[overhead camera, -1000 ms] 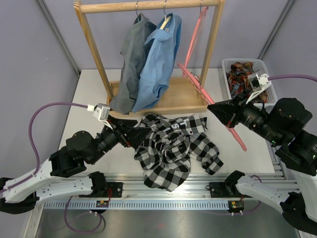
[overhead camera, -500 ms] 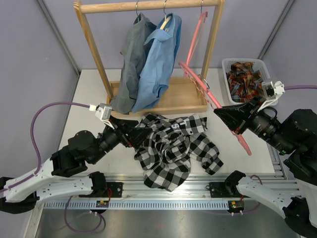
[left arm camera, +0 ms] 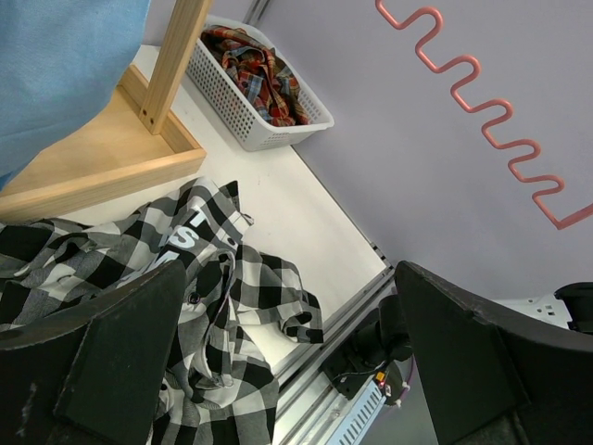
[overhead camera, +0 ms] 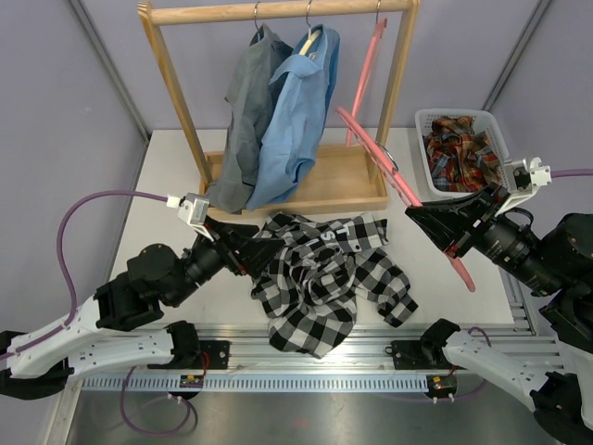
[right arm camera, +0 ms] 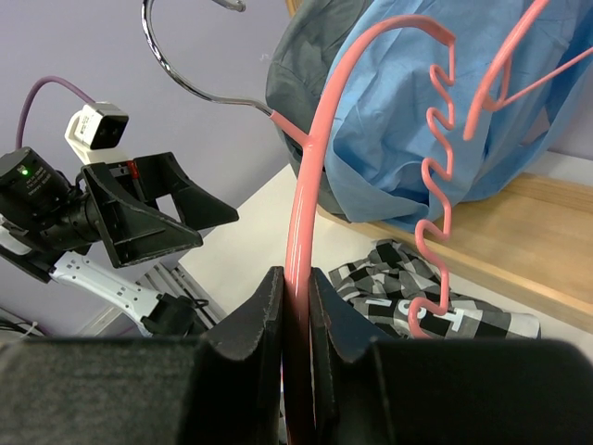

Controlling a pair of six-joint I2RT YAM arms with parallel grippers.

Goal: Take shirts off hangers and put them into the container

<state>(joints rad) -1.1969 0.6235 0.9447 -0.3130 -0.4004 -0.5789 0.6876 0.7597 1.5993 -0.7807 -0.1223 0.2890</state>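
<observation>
**From above:** we see the right tool (overhead camera: 428, 222) clenched on a bare pink hanger (overhead camera: 384, 167). The hanger is tilted in the air between the wooden rack (overhead camera: 176, 102) and the white basket (overhead camera: 454, 113), which holds a red plaid garment (overhead camera: 459, 148). A checked shirt (overhead camera: 324, 278) lies crumpled on the desk (overhead camera: 167, 185), with the left tool (overhead camera: 246, 248) released at its edge. A grey shirt (overhead camera: 243, 120) and a blue shirt (overhead camera: 296, 120) hang on the rack, near a second pink hanger (overhead camera: 363, 69).

**Left wrist:** we look between wide-spread fingers (left arm camera: 102, 362) onto the checked shirt.

**Right wrist:** we find the fingers (right arm camera: 241, 324) pinching the hanger's pink bar below its metal hook (right arm camera: 243, 104).
</observation>
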